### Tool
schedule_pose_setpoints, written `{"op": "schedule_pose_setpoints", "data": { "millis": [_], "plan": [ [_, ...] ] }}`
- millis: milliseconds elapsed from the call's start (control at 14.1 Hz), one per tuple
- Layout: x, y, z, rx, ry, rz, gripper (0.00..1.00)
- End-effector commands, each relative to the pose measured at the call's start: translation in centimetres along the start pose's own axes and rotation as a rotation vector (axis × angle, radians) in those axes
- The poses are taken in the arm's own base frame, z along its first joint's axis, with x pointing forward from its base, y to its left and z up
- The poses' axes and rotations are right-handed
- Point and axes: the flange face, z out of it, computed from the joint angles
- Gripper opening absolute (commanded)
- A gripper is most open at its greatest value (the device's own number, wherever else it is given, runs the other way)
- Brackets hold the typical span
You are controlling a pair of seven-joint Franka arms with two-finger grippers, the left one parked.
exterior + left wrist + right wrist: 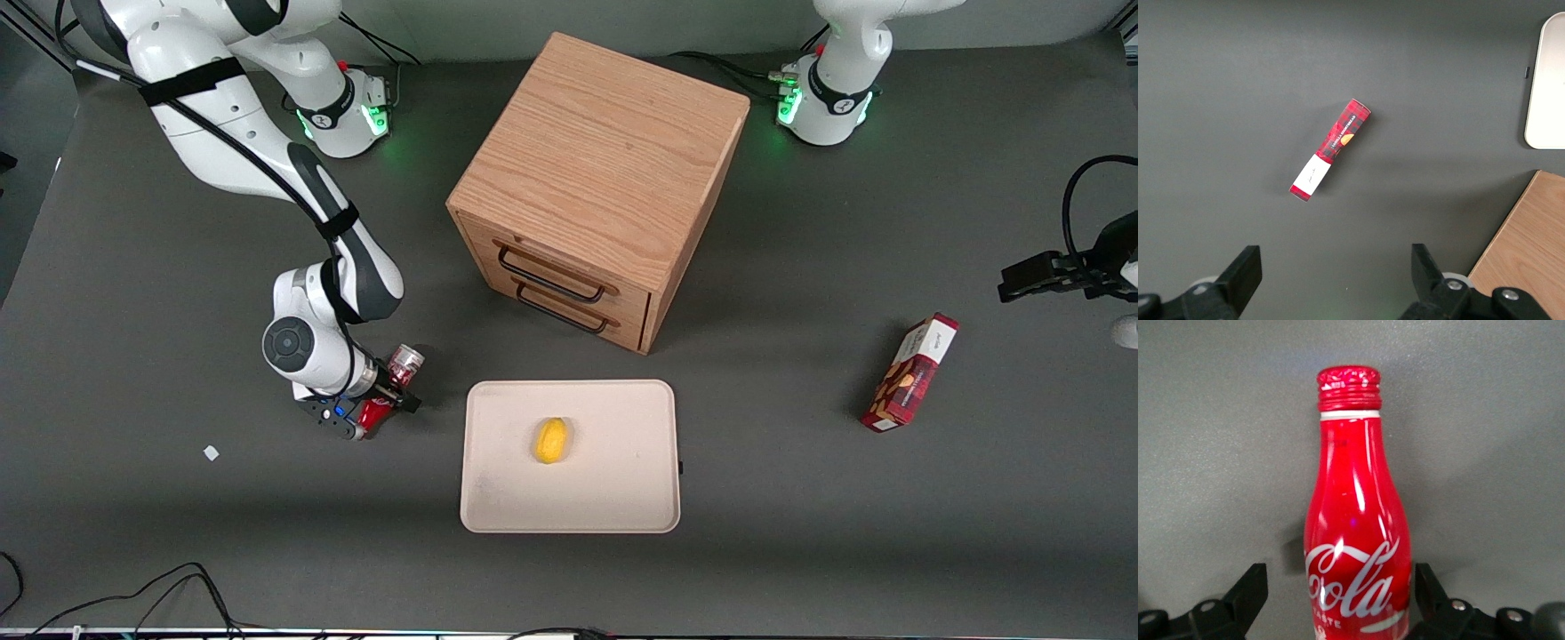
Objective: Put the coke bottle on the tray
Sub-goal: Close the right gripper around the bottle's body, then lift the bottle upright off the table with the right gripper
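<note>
Front view: tray lay flat on the table, a yellow fruit on it. Beside the tray, toward the working arm's end, the gripper stood open around the coke bottle, tilted, off the tray. Wooden drawer cabinet stood farther from camera than the tray. Red snack box lay toward the parked arm's end.

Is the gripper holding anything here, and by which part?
The gripper has its fingers either side of the coke bottle, low on its body near the base. They do not actually clamp it yet.
</note>
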Motion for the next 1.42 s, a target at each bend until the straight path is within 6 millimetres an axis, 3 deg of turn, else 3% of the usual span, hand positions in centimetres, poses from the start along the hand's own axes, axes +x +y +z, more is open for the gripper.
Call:
{"op": "schedule_pose_setpoints", "data": {
  "millis": [0,568,710,923,1348],
  "plan": [
    [-0.3,0.1,-0.2,0.004,0.013,0.017,0.00],
    [-0.3,0.1,-0.7,0.003,0.014,0.011,0.00],
    [0.0,0.3,-2.6,0.000,0.008,-0.006,0.00],
    [0.7,1.9,-8.7,-0.032,-0.034,-0.061,0.00],
    [2.2,4.3,-24.7,-0.042,-0.078,-0.141,0.00]
  ]
}}
